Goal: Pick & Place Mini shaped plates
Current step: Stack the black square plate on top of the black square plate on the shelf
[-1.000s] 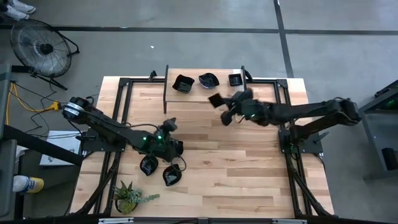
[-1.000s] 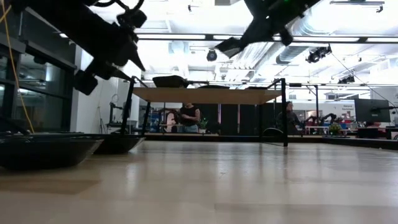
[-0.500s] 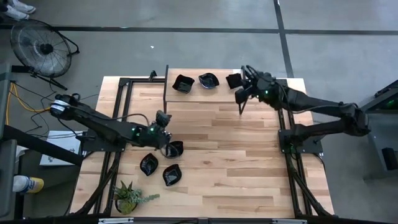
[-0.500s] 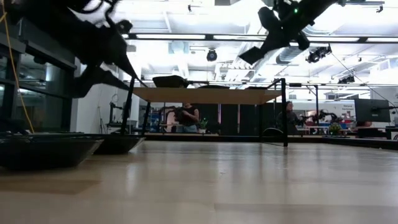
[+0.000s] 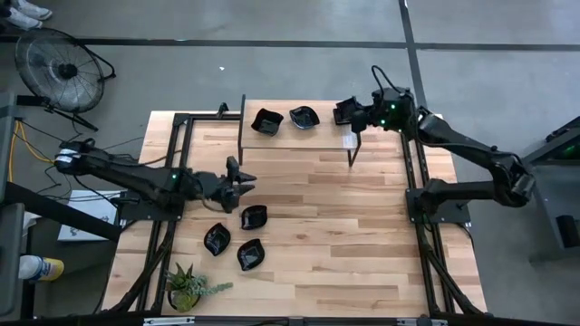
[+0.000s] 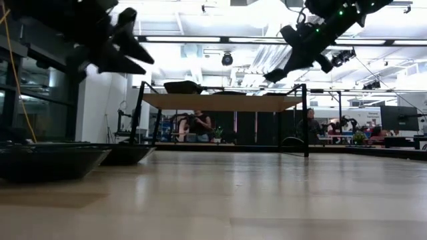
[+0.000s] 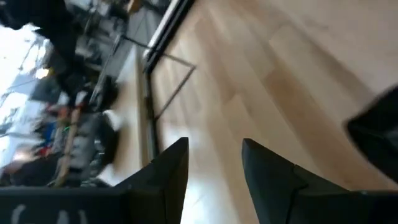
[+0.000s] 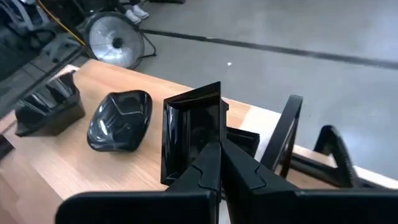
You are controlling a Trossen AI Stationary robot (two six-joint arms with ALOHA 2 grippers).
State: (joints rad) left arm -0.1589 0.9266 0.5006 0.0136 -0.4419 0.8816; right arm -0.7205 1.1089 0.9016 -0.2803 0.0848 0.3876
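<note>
Left to right: the left pincer (image 5: 237, 178), spread and empty, hangs just beside three black dishes (image 5: 253, 216) on the bench (image 5: 362, 235). The right pincer (image 5: 346, 113), pinching a square black plate (image 8: 191, 132) edge-on over the raised shelf (image 5: 313, 136), could drop it crooked onto the plate already there.

Overhead and table-level cameras share the raised shelf (image 5: 294, 136) (image 6: 220, 101)
</note>
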